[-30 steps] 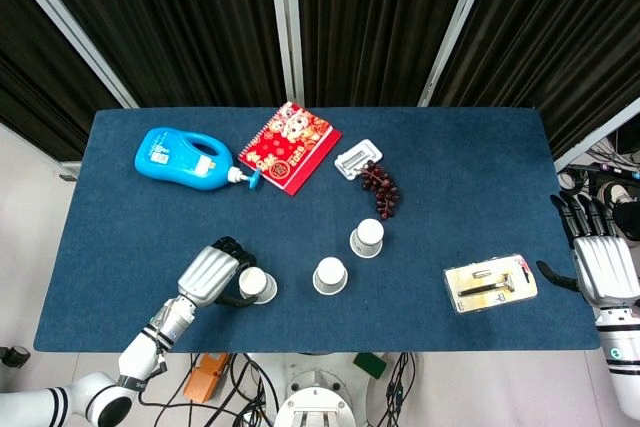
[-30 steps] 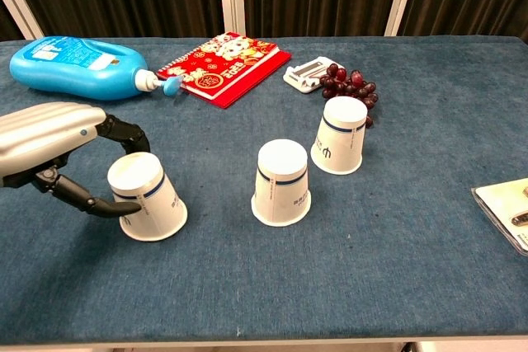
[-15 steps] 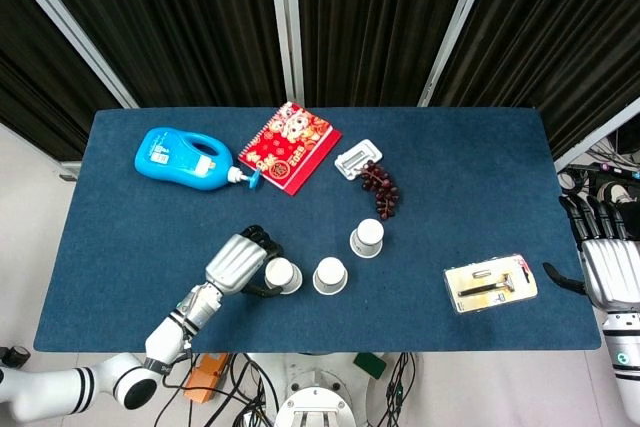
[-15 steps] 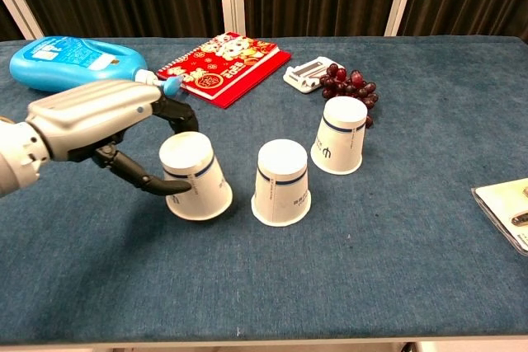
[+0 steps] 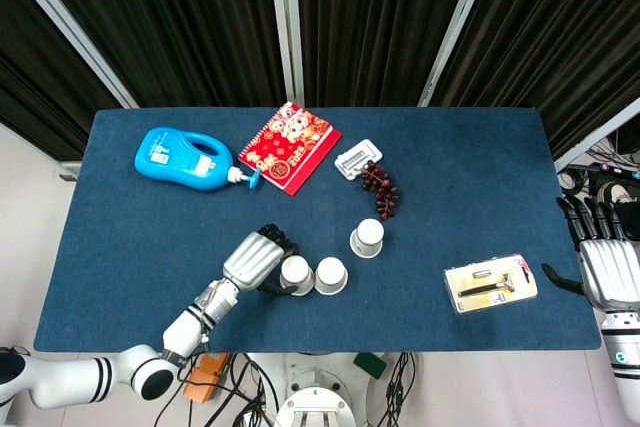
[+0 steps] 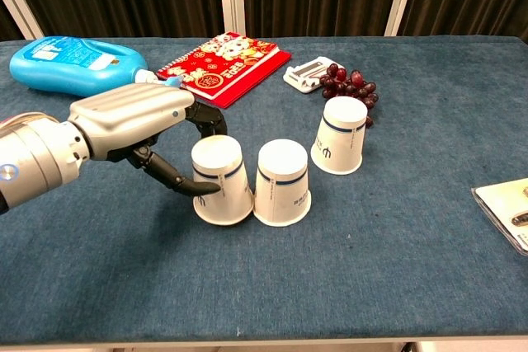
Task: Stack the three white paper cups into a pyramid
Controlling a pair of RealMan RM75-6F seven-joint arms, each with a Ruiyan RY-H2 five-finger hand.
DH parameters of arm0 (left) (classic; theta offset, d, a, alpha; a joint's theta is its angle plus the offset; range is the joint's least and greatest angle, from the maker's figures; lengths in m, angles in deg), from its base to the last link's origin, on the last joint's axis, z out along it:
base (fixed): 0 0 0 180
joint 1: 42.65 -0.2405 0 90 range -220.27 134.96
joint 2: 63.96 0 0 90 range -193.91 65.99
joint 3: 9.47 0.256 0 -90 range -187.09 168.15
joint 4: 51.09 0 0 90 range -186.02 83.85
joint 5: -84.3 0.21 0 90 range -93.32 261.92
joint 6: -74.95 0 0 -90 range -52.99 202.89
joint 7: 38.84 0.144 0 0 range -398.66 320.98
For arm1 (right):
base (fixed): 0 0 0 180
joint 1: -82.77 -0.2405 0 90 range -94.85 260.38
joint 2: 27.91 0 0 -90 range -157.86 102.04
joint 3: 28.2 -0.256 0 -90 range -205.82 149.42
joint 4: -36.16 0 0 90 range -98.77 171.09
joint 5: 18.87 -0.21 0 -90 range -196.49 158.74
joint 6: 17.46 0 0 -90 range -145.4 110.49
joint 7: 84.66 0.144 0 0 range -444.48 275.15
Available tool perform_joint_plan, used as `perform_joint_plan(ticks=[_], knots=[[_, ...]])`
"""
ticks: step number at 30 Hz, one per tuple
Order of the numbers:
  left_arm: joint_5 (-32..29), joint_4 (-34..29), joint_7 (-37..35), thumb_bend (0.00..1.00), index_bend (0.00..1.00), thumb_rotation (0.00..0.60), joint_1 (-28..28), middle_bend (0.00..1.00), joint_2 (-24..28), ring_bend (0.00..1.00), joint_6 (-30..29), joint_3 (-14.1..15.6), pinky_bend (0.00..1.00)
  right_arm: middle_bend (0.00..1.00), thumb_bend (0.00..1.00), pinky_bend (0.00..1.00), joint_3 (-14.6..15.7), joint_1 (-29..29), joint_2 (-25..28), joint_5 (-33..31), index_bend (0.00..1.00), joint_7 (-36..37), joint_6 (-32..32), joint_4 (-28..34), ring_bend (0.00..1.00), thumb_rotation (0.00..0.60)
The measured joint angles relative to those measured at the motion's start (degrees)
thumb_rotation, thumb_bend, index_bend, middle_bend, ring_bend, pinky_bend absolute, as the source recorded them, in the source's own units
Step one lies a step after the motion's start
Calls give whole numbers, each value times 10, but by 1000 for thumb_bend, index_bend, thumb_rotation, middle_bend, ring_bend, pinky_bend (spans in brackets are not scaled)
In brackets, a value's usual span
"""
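Observation:
Three white paper cups stand upside down on the blue table. My left hand [image 6: 153, 133] [image 5: 255, 257] grips the left cup [image 6: 221, 180] [image 5: 295, 273], which touches the middle cup [image 6: 282, 182] [image 5: 330, 275]. The third cup [image 6: 339, 134] [image 5: 368, 238] stands apart to the back right, in front of the grapes. My right hand [image 5: 607, 265] hovers open off the table's right edge, holding nothing; only the head view shows it.
A blue bottle [image 6: 70, 65] lies at the back left. A red notebook [image 6: 224, 65], a white holder [image 6: 306, 72] and dark grapes [image 6: 350, 88] sit behind the cups. A packaged razor [image 5: 489, 284] lies at the right.
My left hand has slid the left cup to the right across the table until it stands against the middle cup. The right hand has barely moved.

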Motion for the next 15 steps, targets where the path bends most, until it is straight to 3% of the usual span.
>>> perform_joint_plan(ticks=[7,11,15], knots=[[2,-10,-2,102,220,400,-2,320,6,182,-17,6,204,101,310,72,-2,-36,-18,3,0,-12,54,0,0,600],[14,-28,-4,98,215,400,-15,313,29,171,-47,11,173,102,309,73,-5,-78,-38,2,19,-19,118,-1,0,600],[26,-42,-7,98,215,400,-42,313,72,166,-102,15,156,105,310,92,-13,-133,-62,-5,104,-29,196,-2,0,600]])
